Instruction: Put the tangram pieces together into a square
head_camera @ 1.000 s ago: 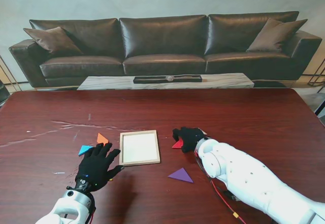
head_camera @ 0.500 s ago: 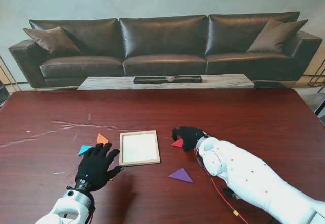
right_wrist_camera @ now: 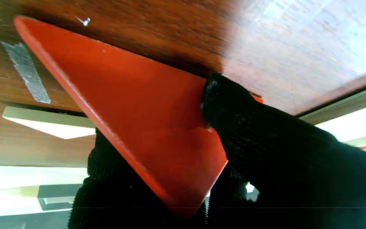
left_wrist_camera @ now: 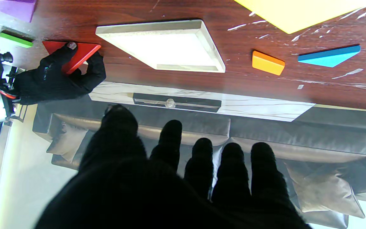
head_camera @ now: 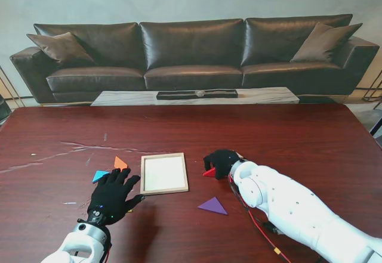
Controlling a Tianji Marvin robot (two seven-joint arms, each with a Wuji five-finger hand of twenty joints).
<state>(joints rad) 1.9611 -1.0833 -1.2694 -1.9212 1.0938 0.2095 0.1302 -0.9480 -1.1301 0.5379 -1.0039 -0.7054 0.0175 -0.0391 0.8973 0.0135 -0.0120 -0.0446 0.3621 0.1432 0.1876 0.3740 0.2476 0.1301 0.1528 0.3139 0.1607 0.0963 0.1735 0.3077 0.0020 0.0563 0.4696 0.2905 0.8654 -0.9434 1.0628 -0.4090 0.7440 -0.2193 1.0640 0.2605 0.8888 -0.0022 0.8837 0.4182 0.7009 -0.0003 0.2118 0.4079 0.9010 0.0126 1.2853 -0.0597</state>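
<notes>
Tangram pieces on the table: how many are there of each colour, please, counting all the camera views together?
Red triangle: 1
Purple triangle: 1
Orange piece: 1
Blue triangle: 1
Green piece: 1
Yellow piece: 1
Cream piece: 1
Total: 7 visible; others may be hidden under the hands.

Both my hands in black knit gloves: left hand [head_camera: 111,192], right hand [head_camera: 222,161]. Right arm [head_camera: 286,206] white. Table [head_camera: 286,138] dark reddish wood grain. Tray [head_camera: 163,173] pale wood, white inside. Triangles: red [head_camera: 209,171], purple [head_camera: 213,206], blue [head_camera: 99,175]. Far sofa [head_camera: 191,51] dark brown leather.
</notes>
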